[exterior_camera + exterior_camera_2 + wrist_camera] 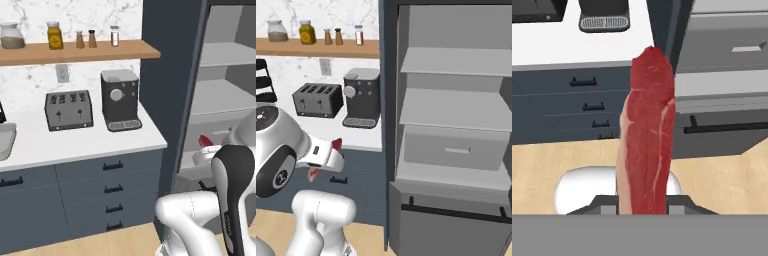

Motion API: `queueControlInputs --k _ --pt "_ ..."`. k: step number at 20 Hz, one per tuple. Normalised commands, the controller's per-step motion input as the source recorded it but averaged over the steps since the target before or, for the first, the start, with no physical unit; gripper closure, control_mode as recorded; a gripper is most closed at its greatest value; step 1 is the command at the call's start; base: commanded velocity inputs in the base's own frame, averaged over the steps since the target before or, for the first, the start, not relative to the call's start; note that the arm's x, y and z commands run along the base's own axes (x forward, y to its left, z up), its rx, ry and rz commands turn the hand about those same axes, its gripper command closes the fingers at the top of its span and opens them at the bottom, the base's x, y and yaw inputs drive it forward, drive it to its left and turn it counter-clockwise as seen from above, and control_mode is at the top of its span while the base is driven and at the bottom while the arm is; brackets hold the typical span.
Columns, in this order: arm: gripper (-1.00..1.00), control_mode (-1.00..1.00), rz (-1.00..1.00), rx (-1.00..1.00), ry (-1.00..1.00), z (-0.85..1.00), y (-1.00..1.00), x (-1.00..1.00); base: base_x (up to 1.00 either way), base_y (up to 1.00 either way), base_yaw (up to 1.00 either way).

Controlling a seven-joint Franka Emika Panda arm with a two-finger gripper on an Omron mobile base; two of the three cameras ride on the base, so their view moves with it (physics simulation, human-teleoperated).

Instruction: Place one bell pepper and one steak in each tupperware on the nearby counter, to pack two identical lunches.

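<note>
A long raw red steak (646,135) with a pale fat edge stands upright between the jaws of my gripper (643,204), which is shut on its lower end. From the right base view, the steak's red tip (336,144) pokes out above the white hand of the gripper (324,159). In the left base view the steak (205,141) shows beside the arm, in front of the open tall unit. The white counter (90,142) over dark blue drawers lies to the left, also seen from the hand (577,52). Bell pepper is out of view.
A grey toaster (69,110) and a dark coffee machine (120,100) stand on the counter, with a tupperware edge (5,142) at far left. A wooden shelf (75,51) holds jars. The tall open unit (456,115) has grey shelves and a drawer.
</note>
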Motion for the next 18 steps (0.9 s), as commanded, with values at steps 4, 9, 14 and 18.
queueControlInputs --k 4,9,14,18 --pt "1.0 1.0 0.0 0.0 0.0 0.0 0.0 0.0 -0.16 1.0 0.05" --pt "1.0 1.0 0.0 0.0 0.0 0.0 0.0 0.0 0.06 1.0 0.0" --pt "1.0 1.0 0.0 0.0 0.0 0.0 0.0 0.0 0.38 1.0 0.0" --pt "1.0 1.0 0.0 0.0 0.0 0.0 0.0 0.0 0.56 0.92 0.0"
